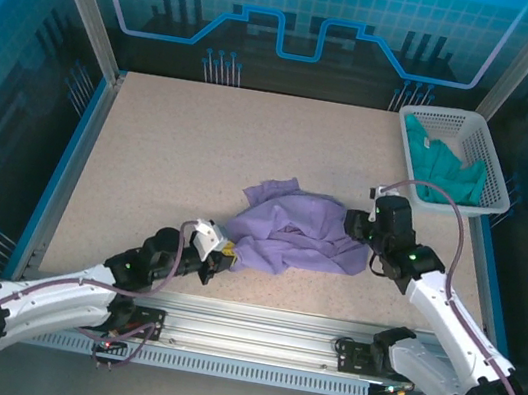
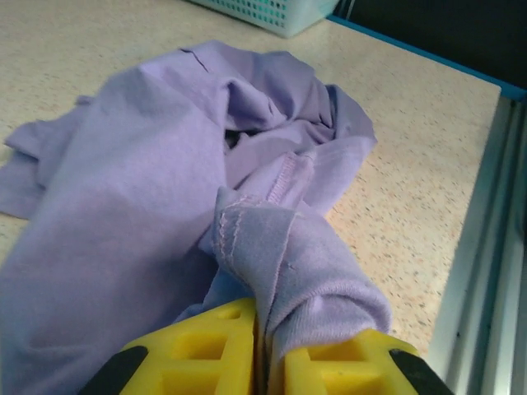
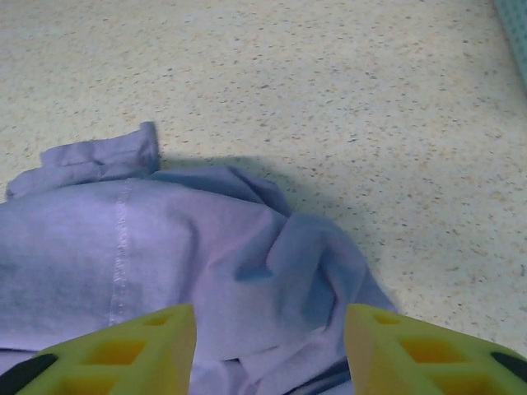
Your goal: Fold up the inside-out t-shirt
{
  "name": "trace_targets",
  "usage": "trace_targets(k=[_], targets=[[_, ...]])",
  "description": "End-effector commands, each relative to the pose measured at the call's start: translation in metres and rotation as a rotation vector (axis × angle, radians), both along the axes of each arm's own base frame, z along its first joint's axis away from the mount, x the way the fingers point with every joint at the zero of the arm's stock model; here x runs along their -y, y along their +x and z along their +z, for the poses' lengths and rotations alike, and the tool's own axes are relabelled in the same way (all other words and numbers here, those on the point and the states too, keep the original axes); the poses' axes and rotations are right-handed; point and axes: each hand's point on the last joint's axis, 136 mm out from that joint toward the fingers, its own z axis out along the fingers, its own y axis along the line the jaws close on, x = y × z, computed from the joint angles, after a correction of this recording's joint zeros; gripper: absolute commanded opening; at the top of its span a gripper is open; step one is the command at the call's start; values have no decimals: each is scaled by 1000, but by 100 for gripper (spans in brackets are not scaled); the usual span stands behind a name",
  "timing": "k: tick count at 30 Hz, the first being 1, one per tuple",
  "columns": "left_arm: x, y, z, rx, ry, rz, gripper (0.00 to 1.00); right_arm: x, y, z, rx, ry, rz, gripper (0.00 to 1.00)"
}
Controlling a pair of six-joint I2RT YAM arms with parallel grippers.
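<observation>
so, our left fingers (image 2: 206, 346) sit nearly closed on a seamed hem of the inside-out t-shirt (image 1: 294, 231), likely to draw that edge out. our right fingers (image 3: 123, 354) gape wide over the far edge, holding nothing. the shirt lies bunched mid-way across the bench (image 1: 169, 161).

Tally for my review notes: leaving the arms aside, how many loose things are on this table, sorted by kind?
Garments: 2 (lavender t-shirt, teal garment)
Baskets: 1 (white basket, holding the teal garment)
Total: 3
</observation>
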Motion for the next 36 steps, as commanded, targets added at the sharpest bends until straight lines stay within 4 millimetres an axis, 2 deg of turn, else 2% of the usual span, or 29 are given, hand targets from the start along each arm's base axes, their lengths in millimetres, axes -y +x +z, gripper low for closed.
trace_targets(k=[1, 6, 8, 11, 13, 14, 15, 17, 18, 20, 22, 25, 28, 29, 33, 36], targets=[[5, -10, -2, -56, -17, -39, 17, -33, -2, 8, 23, -1, 134, 55], [2, -8, -3, -62, -12, -14, 18, -99, -9, -21, -51, -11, 348, 61], [1, -7, -2, -57, -11, -5, 18, -115, -8, -38, -87, -40, 391, 63], [-1, -5, 2, -46, -21, 8, 18, -129, 0, -59, -126, -80, 422, 65], [-3, -4, 4, -39, -28, 21, 18, -133, 11, -67, -132, -112, 412, 63], [-5, -4, 5, -35, -28, 30, 18, -135, 17, -68, -130, -128, 409, 60], [-6, -3, 6, -33, -31, 36, 18, -136, 23, -64, -116, -145, 408, 52], [-4, -6, 8, -29, -47, 18, 18, -133, 33, -54, -81, -172, 389, 32], [-2, -8, 11, -28, -59, 1, 18, -131, 41, -42, -51, -179, 370, 22], [5, -10, 20, -22, -90, -31, 18, -117, 49, -30, -41, -184, 325, 8], [14, -8, 35, -11, -125, -58, 18, -99, 55, -20, -45, -168, 278, 3], [40, -2, 72, 31, -169, -117, 17, -76, 60, 2, -29, -104, 224, 0], [77, 10, 113, 81, -185, -183, 14, -56, 62, 21, -14, -40, 173, 0], [92, 14, 127, 95, -190, -215, 14, -49, 62, 25, -20, -24, 155, 4], [132, 47, 162, 114, -203, -193, 9, -23, 47, 33, -62, -29, 91, 44], [148, 66, 174, 138, -188, -168, 9, -8, 23, 42, -12, -15, 77, 60]])
